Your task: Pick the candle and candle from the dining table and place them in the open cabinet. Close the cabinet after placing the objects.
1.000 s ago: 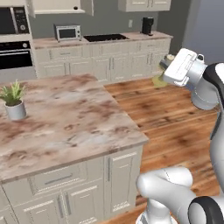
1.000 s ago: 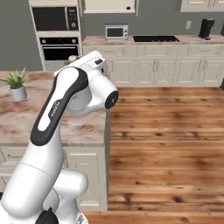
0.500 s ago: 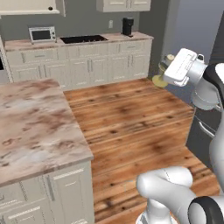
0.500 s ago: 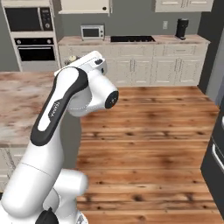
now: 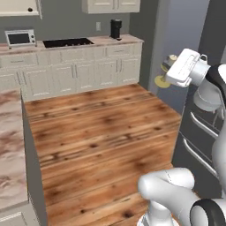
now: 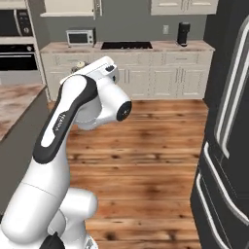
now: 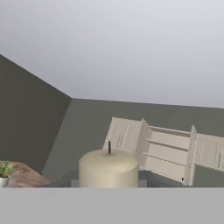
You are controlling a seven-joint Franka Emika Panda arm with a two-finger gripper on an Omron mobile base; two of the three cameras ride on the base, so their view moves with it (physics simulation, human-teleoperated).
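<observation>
My gripper [image 5: 169, 69] is raised at chest height, shut on a short, stubby cream candle [image 7: 108, 169] with a dark wick. In the left base view the candle [image 5: 162, 81] shows as a pale yellow disc beyond the white hand; in the right base view it peeks out at the hand's far end [image 6: 80, 64]. The cream wall cabinet [image 7: 168, 151] stands open ahead, doors swung wide and shelves bare but for a small dark object on the bottom one. Its lower edge also shows at the top of the base views [image 5: 17, 6] [image 6: 68, 7]. A pink-brown marbled counter top [image 5: 9, 145] lies at the left; I cannot tell whether it is the dining table.
A dark fridge [image 5: 207, 119] [image 6: 227, 121] stands close on the right. Cream base cabinets [image 5: 79, 73] line the back wall, carrying a microwave [image 5: 19, 37], a cooktop and a black coffee machine [image 5: 115, 28]. A wooden floor [image 5: 101, 128] lies between. A potted plant [image 7: 5, 171] stands on the marbled top.
The base has turned, so the whole scene has slid left: the marbled counter now sits at the left edge and the fridge has come in on the right. The arm's pose and grip are unchanged.
</observation>
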